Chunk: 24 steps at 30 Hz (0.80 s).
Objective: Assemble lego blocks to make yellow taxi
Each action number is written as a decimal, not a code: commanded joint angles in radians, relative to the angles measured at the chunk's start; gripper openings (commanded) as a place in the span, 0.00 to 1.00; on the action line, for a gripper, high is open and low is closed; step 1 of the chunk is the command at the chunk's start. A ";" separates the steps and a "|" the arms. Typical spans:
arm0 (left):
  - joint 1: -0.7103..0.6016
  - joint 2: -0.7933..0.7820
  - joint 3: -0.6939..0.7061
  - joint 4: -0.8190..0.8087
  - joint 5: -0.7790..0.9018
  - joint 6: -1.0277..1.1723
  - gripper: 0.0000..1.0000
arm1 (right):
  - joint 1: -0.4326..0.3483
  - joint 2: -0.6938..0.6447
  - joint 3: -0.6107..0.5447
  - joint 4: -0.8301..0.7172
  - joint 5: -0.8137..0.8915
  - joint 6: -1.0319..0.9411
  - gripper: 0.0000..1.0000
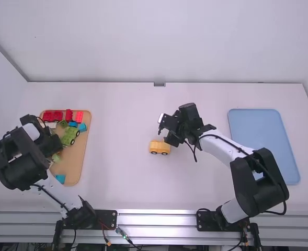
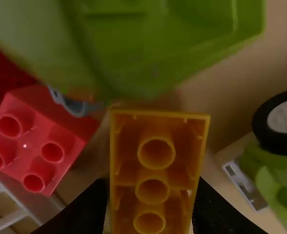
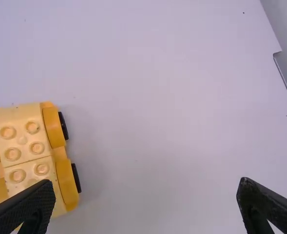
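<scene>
As far as can be judged, partly built: yellow lego car body with black wheels point(image 1: 160, 148) standing joined mid-table point(image 1: 117, 112), near right hand point(image 3: 145, 187), opened wide around nothing. Likely left to do: add yellow hollow-bottomed plastic block point(image 2: 155, 151), between left hand's closing fingers over tan tray point(image 1: 76, 163). Within: red plastic blocks point(image 1: 52, 116), blue plastic blocks point(image 1: 82, 127), green wheeled plastic piece point(image 1: 69, 136). Farther right: light blue rectangular tray point(image 1: 263, 136).

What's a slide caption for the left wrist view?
Left gripper closing around a yellow block, hollow underside toward the camera, with a red block nearby.
</scene>
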 commanded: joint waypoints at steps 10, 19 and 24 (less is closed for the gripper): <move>-0.002 0.017 -0.039 0.043 -0.021 0.026 0.41 | 0.004 -0.016 0.015 -0.008 -0.006 0.007 0.99; -0.006 0.017 -0.039 0.035 0.046 0.030 0.32 | 0.004 -0.016 0.015 -0.008 -0.005 0.007 0.99; -0.005 0.017 -0.038 0.071 0.046 0.052 0.28 | 0.004 -0.016 0.015 -0.008 -0.006 0.007 0.99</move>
